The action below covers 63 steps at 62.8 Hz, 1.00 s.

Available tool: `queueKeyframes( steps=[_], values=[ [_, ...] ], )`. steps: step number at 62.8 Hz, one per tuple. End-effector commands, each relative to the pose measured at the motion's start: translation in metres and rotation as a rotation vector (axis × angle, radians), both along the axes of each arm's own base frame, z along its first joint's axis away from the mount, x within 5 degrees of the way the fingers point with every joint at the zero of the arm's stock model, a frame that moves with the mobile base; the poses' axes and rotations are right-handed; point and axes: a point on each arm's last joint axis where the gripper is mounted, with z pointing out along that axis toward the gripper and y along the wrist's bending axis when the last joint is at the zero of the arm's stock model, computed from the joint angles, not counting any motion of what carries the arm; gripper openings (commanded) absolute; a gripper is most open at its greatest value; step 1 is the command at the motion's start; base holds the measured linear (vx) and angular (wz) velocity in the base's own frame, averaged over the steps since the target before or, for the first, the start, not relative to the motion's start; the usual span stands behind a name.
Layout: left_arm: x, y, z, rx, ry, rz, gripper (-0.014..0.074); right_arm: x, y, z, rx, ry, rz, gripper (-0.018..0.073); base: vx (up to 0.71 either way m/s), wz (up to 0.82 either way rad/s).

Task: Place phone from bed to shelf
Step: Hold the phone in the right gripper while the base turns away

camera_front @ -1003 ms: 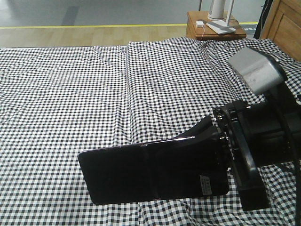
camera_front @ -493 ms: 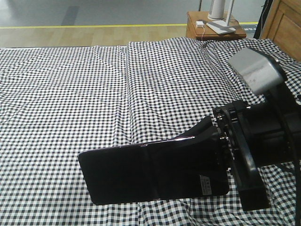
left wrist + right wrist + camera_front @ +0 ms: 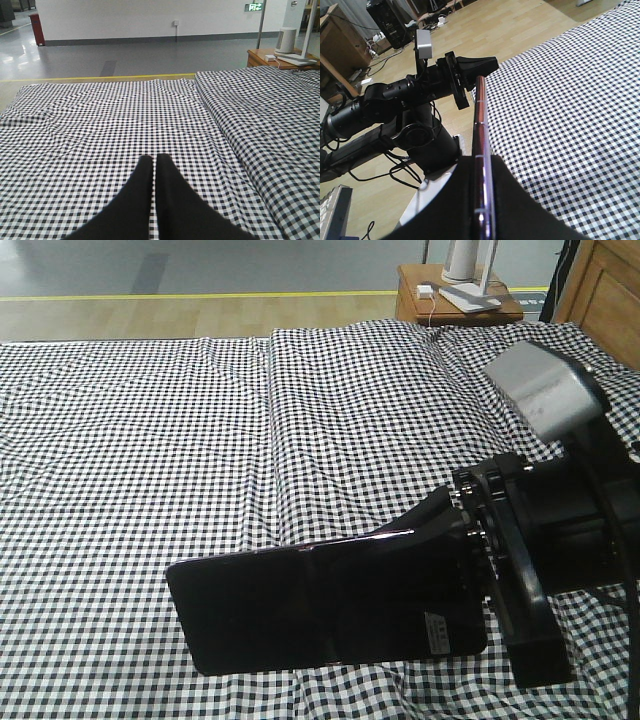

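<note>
Phone pinched edge-on in my right fingers, seemingly clear of the bed. I'd hold it level swinging toward the shelf; left fingers pressed together, empty.

The right arm comes in roughly level from the right side, with a grey camera housing on top of its wrist. The right end effector is clamped on one end of the phone, a black finger against each broad face. The left arm stretches out horizontally, and the left end effector points forward, its two black fingers pressed together with nothing between them
</note>
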Motion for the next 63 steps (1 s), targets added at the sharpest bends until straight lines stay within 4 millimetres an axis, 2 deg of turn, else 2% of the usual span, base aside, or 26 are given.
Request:
queueKeyframes(
  steps=[1, 42, 63],
  values=[
    [0.0002, 0.0002, 0.0044, -0.005, -0.071, 0.003, 0.0001, -0.0119, 0.001, 0.0191, 0.099, 0.002, 0.065, -0.0002, 0.0, 0.0],
    [0.0002, 0.0002, 0.0044, -0.005, -0.071, 0.003, 0.0001, -0.0119, 0.001, 0.0191, 0.099, 0.002, 0.065, -0.0002, -0.01, 0.02],
    [0.0002, 0.0002, 0.0044, -0.005, -0.071, 0.003, 0.0001, -0.0119, 0.001, 0.0191, 0.099, 0.002, 0.065, -0.0002, -0.06, 0.35]
  ],
)
